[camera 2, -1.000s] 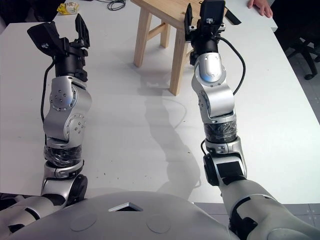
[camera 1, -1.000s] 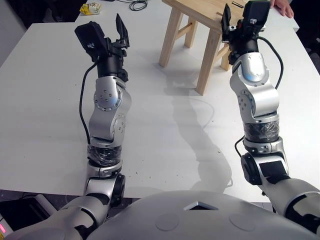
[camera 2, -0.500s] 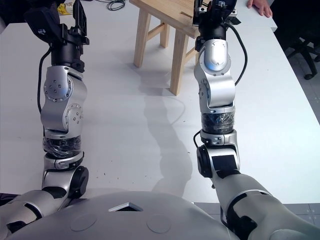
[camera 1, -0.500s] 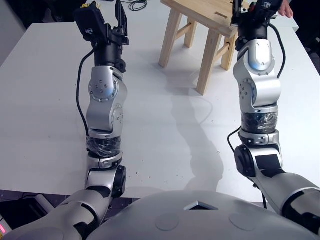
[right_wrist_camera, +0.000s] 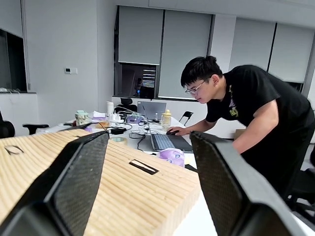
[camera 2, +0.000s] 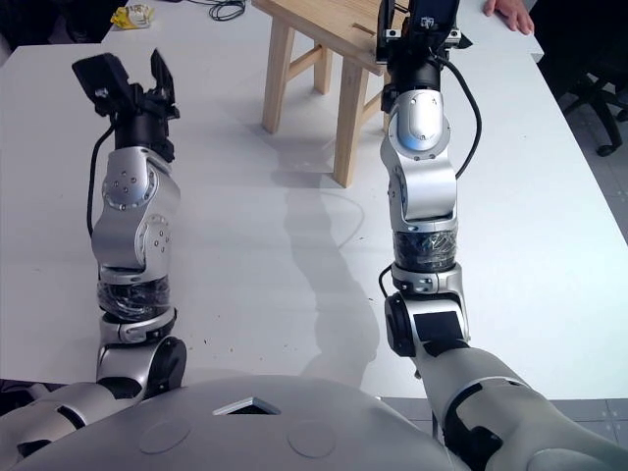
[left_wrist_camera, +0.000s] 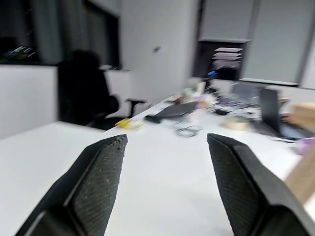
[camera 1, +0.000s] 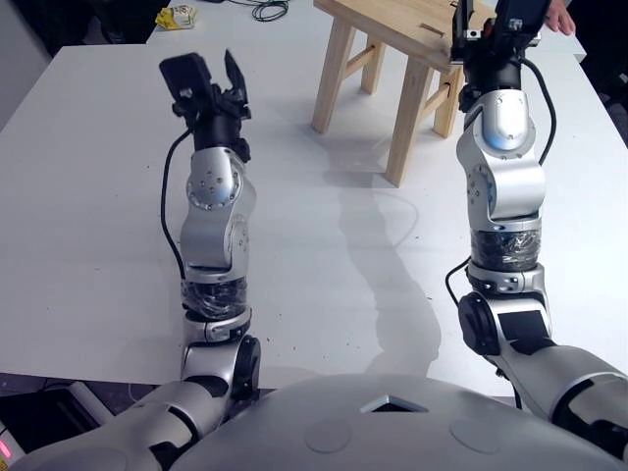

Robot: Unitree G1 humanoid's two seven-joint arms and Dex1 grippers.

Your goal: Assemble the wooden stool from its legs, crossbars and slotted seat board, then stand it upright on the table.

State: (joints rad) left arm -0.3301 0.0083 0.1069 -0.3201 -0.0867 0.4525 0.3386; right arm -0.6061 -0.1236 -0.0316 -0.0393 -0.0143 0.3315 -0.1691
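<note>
Assembled wooden stool upright on table

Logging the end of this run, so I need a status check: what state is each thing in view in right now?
wooden stool: assembled, standing upright on the table.
slot in the stool's top: filled by the end of a leg.
left gripper: open, empty, held above the table.
right gripper: open, empty, raised by the edge of the stool's top.
</note>
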